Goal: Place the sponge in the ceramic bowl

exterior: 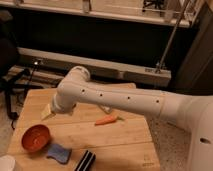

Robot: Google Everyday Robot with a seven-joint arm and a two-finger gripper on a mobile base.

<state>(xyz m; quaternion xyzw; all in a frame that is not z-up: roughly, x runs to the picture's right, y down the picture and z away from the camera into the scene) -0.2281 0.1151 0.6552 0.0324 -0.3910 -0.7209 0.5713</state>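
The wooden table (127,142) is carrying an orange bowl (36,138) near its front-left corner, a blue sponge (59,152) and a black striped block (86,161) along its front edge and a carrot (106,120) mid-table, with the gripper (48,112) hanging over its left part.

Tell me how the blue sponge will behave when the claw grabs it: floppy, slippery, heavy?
The sponge looks like a thin, flat pad, so probably light and squashy. Lying flat on the table, it should not roll, though a push may slide it. The claw hovers open just beyond the bowl.
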